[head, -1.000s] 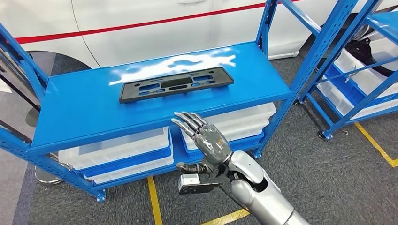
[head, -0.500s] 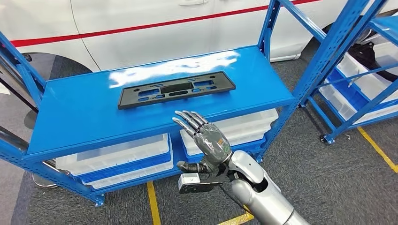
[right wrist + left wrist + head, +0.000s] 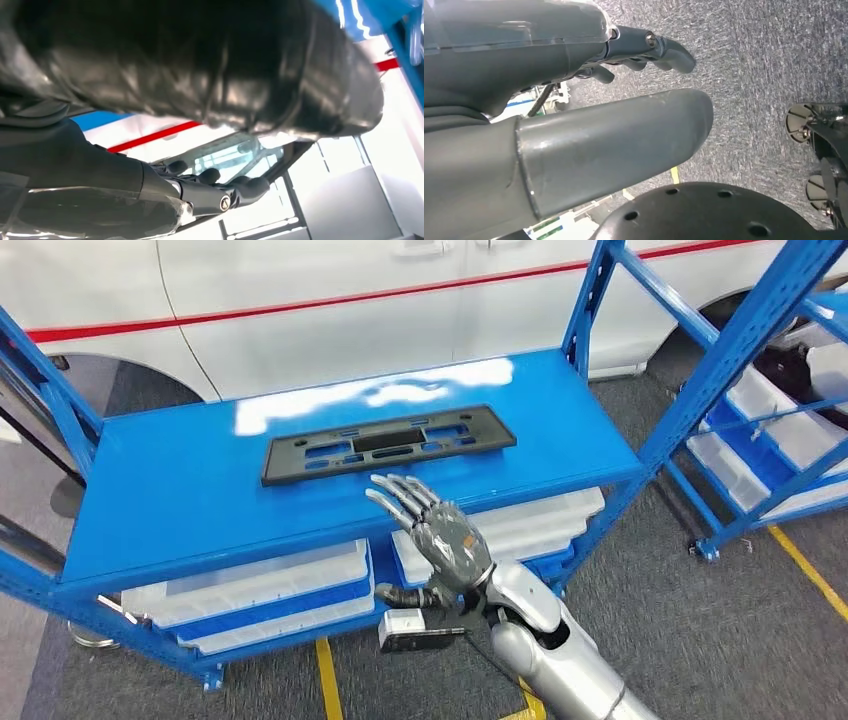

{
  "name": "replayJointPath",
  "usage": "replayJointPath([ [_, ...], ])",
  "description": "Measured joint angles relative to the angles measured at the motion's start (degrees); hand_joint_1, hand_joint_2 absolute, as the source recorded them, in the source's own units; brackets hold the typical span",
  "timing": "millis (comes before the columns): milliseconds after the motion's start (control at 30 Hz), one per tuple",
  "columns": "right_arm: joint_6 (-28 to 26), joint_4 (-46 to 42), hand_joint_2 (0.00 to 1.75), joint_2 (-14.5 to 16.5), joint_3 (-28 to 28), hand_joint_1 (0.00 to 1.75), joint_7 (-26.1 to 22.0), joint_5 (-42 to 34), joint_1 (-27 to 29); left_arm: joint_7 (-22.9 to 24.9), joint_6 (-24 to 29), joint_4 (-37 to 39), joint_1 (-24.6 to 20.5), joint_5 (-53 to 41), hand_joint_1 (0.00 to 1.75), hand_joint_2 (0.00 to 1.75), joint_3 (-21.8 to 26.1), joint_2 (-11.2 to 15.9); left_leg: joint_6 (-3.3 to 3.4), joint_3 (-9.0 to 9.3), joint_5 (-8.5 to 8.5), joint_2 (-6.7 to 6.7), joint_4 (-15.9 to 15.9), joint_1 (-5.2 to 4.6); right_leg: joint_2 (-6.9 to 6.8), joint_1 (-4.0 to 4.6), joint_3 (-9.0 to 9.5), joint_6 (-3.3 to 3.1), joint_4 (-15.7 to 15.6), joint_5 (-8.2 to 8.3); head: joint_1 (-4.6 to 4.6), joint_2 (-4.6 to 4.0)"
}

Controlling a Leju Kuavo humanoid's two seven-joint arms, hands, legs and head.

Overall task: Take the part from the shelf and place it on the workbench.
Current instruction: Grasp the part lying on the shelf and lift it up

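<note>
A long flat black plastic part [image 3: 388,444] with several cut-outs lies across the middle of the blue shelf top [image 3: 180,490]. My right hand [image 3: 432,530] hovers in front of the shelf's near edge, just below the part, with its fingers stretched out toward it and nothing held. The right wrist view has that hand [image 3: 210,192] against the white car with the fingers apart. My left hand [image 3: 589,125] hangs beside my body over grey carpet, thumb and fingers apart and holding nothing.
Blue uprights [image 3: 590,300] frame the shelf. White bins [image 3: 260,585] sit on the tier below. A white car with a red stripe [image 3: 300,300] stands behind. A second blue rack [image 3: 770,430] with bins is at the right. Yellow floor lines [image 3: 325,680] cross the grey carpet.
The camera has shifted, so the shelf sits slightly differently in the picture. My right hand has stayed where it was a second ago.
</note>
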Motion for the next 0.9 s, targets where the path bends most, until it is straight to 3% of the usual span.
replayJointPath([
  [67,0.0,-0.1,0.00,0.0,0.0,0.00,0.0,0.0,-0.1,0.0,0.0,0.0,-0.1,-0.2,0.00,0.00,0.0,0.0,-0.57,0.17,-0.36,0.08,0.0,-0.05,0.14,-0.34,0.38,-0.47,-0.5,-0.10,0.01,0.00],
  [133,0.1,-0.1,0.00,0.1,0.1,0.00,0.0,0.1,-0.6,0.0,0.0,0.0,-0.2,-0.6,0.00,0.00,0.0,0.1,-1.22,-1.09,-1.96,0.15,3.1,-0.03,0.03,-0.81,1.23,-1.07,-1.1,-0.24,-0.04,0.00],
  [233,0.7,-0.1,0.00,0.2,0.3,0.00,0.0,0.3,-1.8,0.0,-0.1,0.0,-0.1,-1.2,0.00,0.00,0.0,0.1,-1.97,-7.54,-5.77,0.19,14.0,0.38,-0.16,-0.89,2.06,-1.48,-1.3,-0.84,-0.07,0.00],
  [267,1.0,0.0,0.00,0.2,0.3,0.00,0.0,0.3,-2.2,0.0,-0.1,0.0,-0.1,-1.4,0.00,0.00,0.0,0.1,-2.12,-9.29,-5.72,0.19,16.2,0.49,-0.17,-0.91,2.33,-1.46,-1.3,-1.12,-0.07,0.00],
  [300,1.2,0.2,0.00,0.2,0.4,0.00,0.0,0.3,-2.7,0.0,-0.2,0.0,-0.1,-1.6,0.00,0.00,0.0,0.2,-2.20,-9.96,-4.46,0.19,16.2,0.56,-0.15,-0.96,2.65,-1.40,-1.2,-1.43,-0.06,0.00],
  [367,1.6,0.7,0.00,0.2,0.6,0.00,0.0,0.3,-4.1,0.0,-0.2,0.0,0.0,-1.9,0.00,0.00,0.0,0.2,-2.14,-8.07,0.73,0.23,9.8,0.64,-0.06,-1.11,3.55,-1.08,-1.1,-2.20,-0.07,0.00],
  [433,1.8,1.4,0.00,0.2,0.9,0.00,0.0,0.3,-5.7,0.0,-0.2,0.0,-0.1,-2.1,0.00,0.00,0.0,0.3,-1.78,-5.21,3.79,0.27,3.0,0.44,0.05,-0.97,4.12,-0.45,-0.9,-2.97,-0.08,0.00],
  [467,1.9,1.8,0.00,0.2,1.0,0.00,0.1,0.3,-6.4,0.0,-0.3,0.0,-0.2,-2.1,0.00,0.00,0.0,0.3,-1.50,-4.51,4.00,0.25,1.3,0.33,0.06,-0.83,4.22,-0.12,-0.9,-3.22,-0.07,0.00],
  [567,1.9,2.7,0.00,0.4,1.3,0.00,0.2,0.3,-7.9,0.0,-0.4,0.0,-0.3,-2.2,0.00,0.00,0.0,0.3,-0.41,-4.10,3.36,0.08,0.6,0.26,-0.06,-0.73,4.48,0.77,-1.2,-3.66,-0.06,0.00],
  [633,1.9,3.2,0.00,0.5,1.3,0.00,0.2,0.3,-8.7,0.0,-0.4,0.0,-0.2,-2.2,0.00,0.00,0.0,0.3,0.39,-3.59,3.15,0.07,0.3,0.41,-0.12,-0.86,3.71,1.25,0.9,-4.86,-0.05,0.00],
  [667,1.9,3.6,0.00,0.5,1.3,0.00,0.2,0.3,-9.1,0.0,-0.4,0.0,-0.2,-2.2,0.00,0.00,0.0,0.4,0.77,-3.31,3.00,0.10,0.1,0.46,-0.13,-0.91,2.17,1.42,3.9,-6.18,-0.05,0.00],
  [733,1.9,4.5,0.00,0.5,1.3,0.00,0.3,0.4,-9.7,0.0,-0.4,0.0,-0.3,-2.3,0.00,0.00,0.0,0.4,1.28,-2.90,2.51,0.12,0.1,0.28,-0.12,-0.90,-2.70,1.56,12.0,-9.01,-0.05,0.00],
  [767,1.9,5.0,0.00,0.5,1.3,0.00,0.3,0.4,-9.9,0.0,-0.4,0.0,-0.3,-2.3,0.00,0.00,0.0,0.4,1.42,-2.63,2.24,0.08,0.1,0.15,-0.12,-0.89,-4.91,1.55,15.1,-9.42,-0.05,0.00],
  [800,1.9,5.5,0.00,0.6,1.4,0.00,0.4,0.6,-10.1,0.0,-0.4,0.0,-0.3,-2.4,0.00,0.00,0.0,0.4,1.50,-2.26,1.93,0.01,0.1,0.03,-0.12,-0.86,-6.17,1.43,16.1,-8.59,-0.05,0.00],
  [833,1.9,5.9,0.00,0.6,1.4,0.00,0.5,0.7,-10.3,0.1,-0.4,0.0,-0.3,-2.4,0.00,0.00,0.0,0.4,1.52,-1.74,1.58,-0.09,0.1,-0.10,-0.12,-0.76,-6.27,1.19,14.8,-6.58,-0.05,0.00],
  [867,1.9,6.3,0.00,0.6,1.5,0.00,0.7,0.9,-10.6,0.1,-0.4,0.0,-0.2,-2.4,0.00,0.00,0.0,0.4,1.49,-1.11,1.18,-0.18,0.1,-0.23,-0.11,-0.57,-5.37,0.76,11.4,-3.70,-0.05,0.00],
  [900,1.9,6.7,0.44,0.7,1.5,0.00,0.9,1.0,-11.0,0.1,-0.5,0.0,-0.2,-2.4,0.00,0.00,0.0,0.3,1.42,-0.55,0.76,-0.23,0.1,-0.34,-0.10,-0.29,-4.01,0.18,7.5,-1.12,-0.07,0.00],
])
